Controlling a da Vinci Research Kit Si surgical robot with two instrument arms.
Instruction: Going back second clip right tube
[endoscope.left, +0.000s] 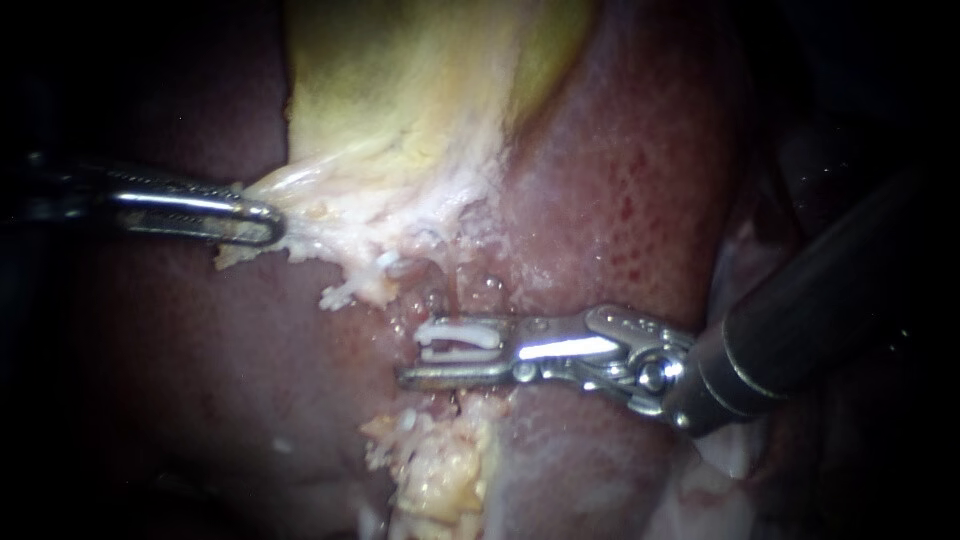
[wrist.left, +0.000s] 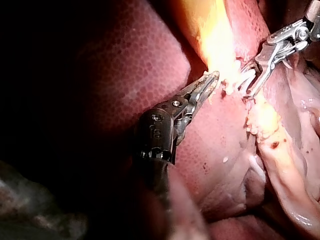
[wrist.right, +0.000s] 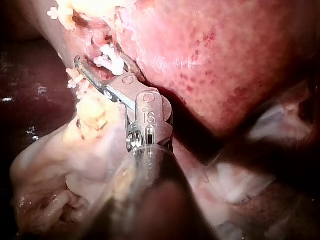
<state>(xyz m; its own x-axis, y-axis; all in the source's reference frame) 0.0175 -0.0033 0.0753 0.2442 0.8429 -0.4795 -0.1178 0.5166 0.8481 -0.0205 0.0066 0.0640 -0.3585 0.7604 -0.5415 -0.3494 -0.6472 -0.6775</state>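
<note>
Here the right instrument's end effector (endoscope.left: 412, 357) stands narrowly open, the white clip (endoscope.left: 458, 338) lying between its jaws; the left instrument's end effector (endoscope.left: 268, 222) is closed on pale tissue (endoscope.left: 330, 200). A skewed withdrawal could snag and dislodge the clip.

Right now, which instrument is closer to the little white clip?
Right. The right instrument has its tip right at the white clip. The left instrument is off to the side, its jaws shut on pale tissue, apart from the clip.
</note>
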